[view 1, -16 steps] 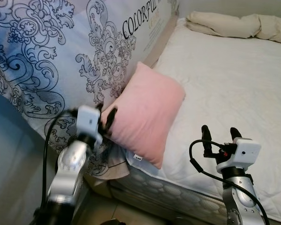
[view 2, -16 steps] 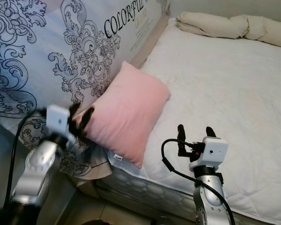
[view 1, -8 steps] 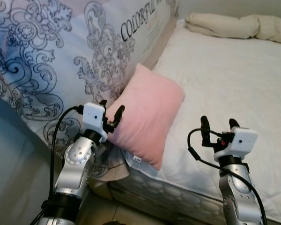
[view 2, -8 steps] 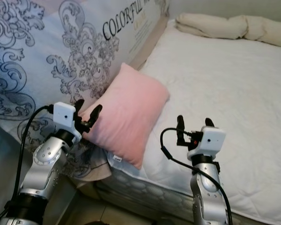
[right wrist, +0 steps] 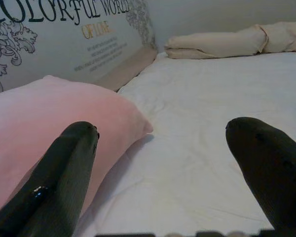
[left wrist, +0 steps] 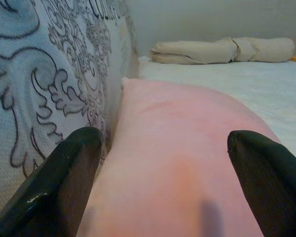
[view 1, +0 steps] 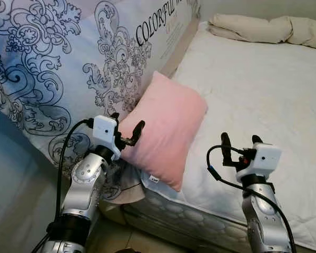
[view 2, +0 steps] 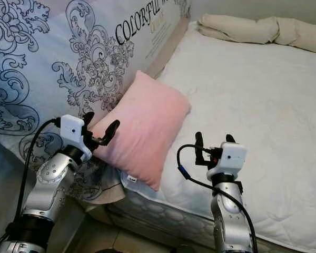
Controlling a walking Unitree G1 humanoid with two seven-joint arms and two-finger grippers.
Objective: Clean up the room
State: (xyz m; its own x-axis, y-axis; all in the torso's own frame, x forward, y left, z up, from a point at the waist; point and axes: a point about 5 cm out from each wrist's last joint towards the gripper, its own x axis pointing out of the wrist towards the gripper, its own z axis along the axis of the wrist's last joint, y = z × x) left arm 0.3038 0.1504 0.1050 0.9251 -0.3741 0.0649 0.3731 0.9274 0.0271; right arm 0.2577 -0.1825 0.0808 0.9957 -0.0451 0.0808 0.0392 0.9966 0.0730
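pink pillow (view 1: 168, 128) on bed (view 1: 263, 84) edge; left gripper (view 1: 127, 128) spread at it.

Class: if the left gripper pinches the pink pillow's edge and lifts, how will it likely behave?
The pink pillow looks plump and soft, so it will probably sag. The left gripper, open, likely lifts it easily.

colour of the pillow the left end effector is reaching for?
Plain pink pillow, no pattern. Shows best in the left eye view.
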